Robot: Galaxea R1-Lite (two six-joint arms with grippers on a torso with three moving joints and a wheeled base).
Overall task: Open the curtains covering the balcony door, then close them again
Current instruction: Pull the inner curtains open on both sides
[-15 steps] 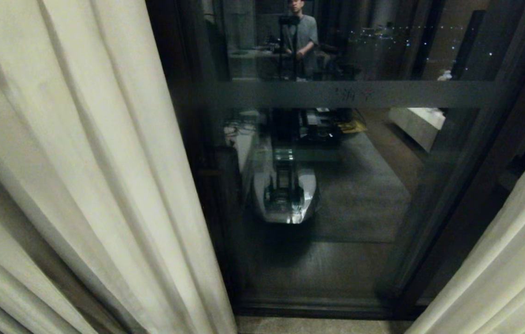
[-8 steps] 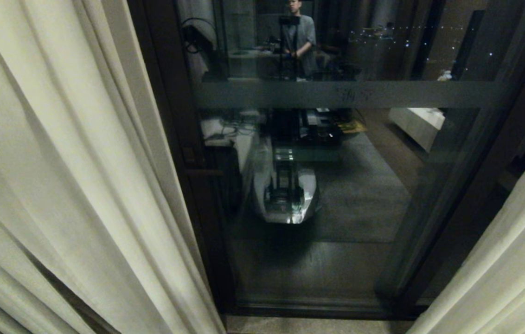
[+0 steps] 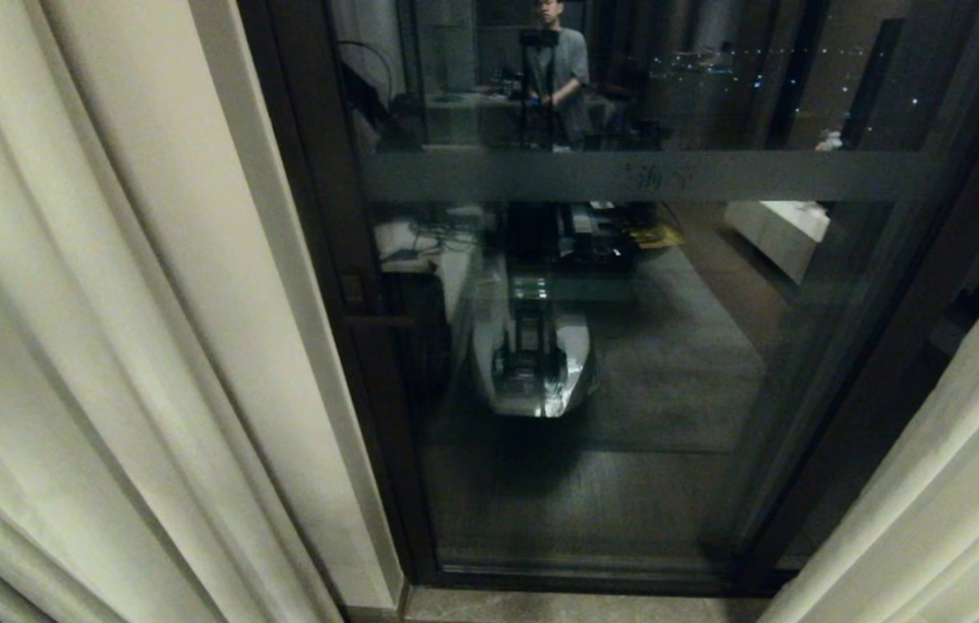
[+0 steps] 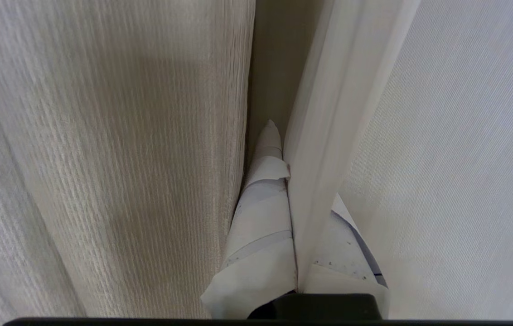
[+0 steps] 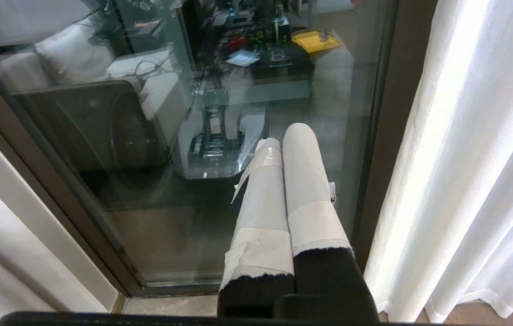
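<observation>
The curtains, two tall cream fabric panels with soft vertical pleats and a fine woven texture, hang parted to either side of the balcony door [image 3: 628, 346], a tall glass sliding door with a dark brown frame and a frosted horizontal band across the pane. The left curtain panel [image 3: 109, 329] lies to the left of the door, its inner edge beside a pale wall strip next to the door frame; the right curtain panel [image 3: 956, 484] covers only the door's lower right corner in the head view.

The left gripper [image 4: 293, 213] has its paper-wrapped fingers [image 4: 261, 226] closed on a fold of the left curtain panel [image 4: 102, 158], the cloth edge pinched between them and pleats pressing close on both sides. It is not in the head view.

The right gripper [image 5: 286, 149] hangs just in front of the door glass [image 5: 147, 136], its white-taped fingers [image 5: 302, 181] pressed together and holding nothing, apparently clear of the pane, though the gap is hard to judge. The right curtain panel [image 5: 465, 158] hangs just beside it.

Between the two panels the door's pane stands uncovered down to its bottom rail, where a narrow strip of pale floor [image 3: 585, 606] meets it. The glass reflects the robot's base and a standing person.
</observation>
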